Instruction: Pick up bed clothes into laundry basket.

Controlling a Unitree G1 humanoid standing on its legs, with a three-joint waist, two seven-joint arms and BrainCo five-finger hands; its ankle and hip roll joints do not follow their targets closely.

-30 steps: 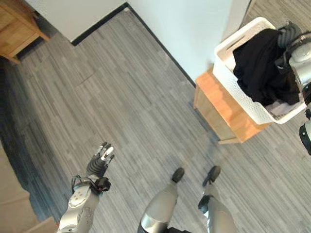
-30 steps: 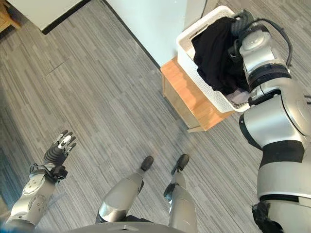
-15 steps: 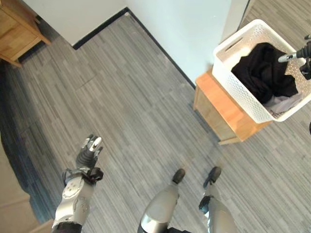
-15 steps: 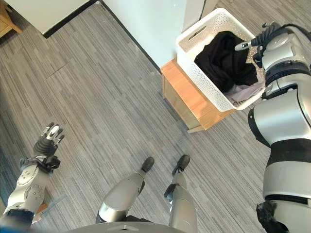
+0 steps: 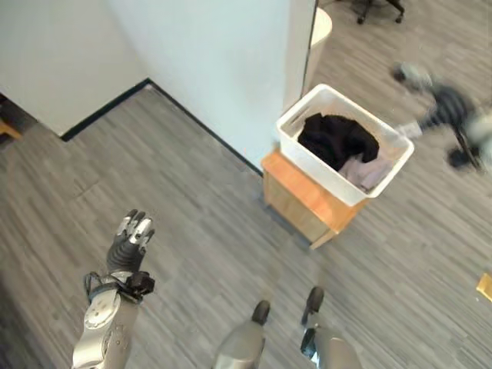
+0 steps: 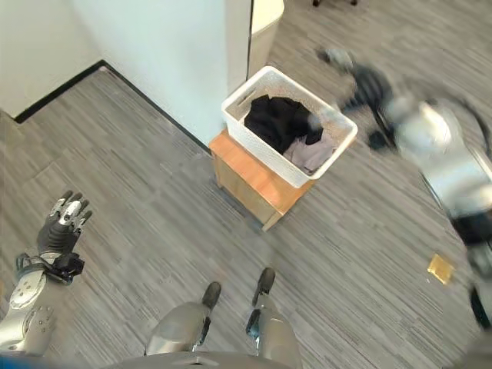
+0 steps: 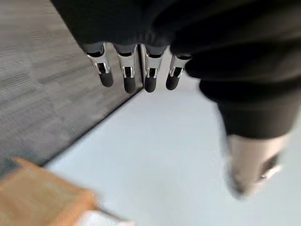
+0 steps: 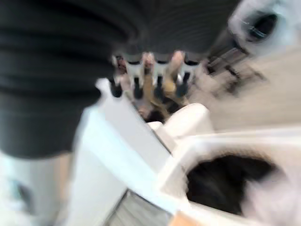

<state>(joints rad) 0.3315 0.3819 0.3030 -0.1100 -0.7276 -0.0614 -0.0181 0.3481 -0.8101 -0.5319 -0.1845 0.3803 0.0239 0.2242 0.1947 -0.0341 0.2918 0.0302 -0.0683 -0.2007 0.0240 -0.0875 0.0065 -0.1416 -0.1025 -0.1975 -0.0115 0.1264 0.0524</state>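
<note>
I log one white laundry basket [image 5: 307, 154] on the wooden stand [image 5: 300, 201], holding black clothes [image 5: 337, 138] and grey cloth [image 5: 364, 171]; left hand [image 5: 131, 238] and right hand [image 8: 150, 75] both empty, fingers straight.

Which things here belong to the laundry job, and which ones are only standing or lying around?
Belong to the job:
- white laundry basket
- black garment inside it
- pale grey cloth beside the garment in the basket
- right hand, empty and open
- left hand, empty and open

Just around:
- wooden stand under the basket
- small yellowish piece on the floor
</note>
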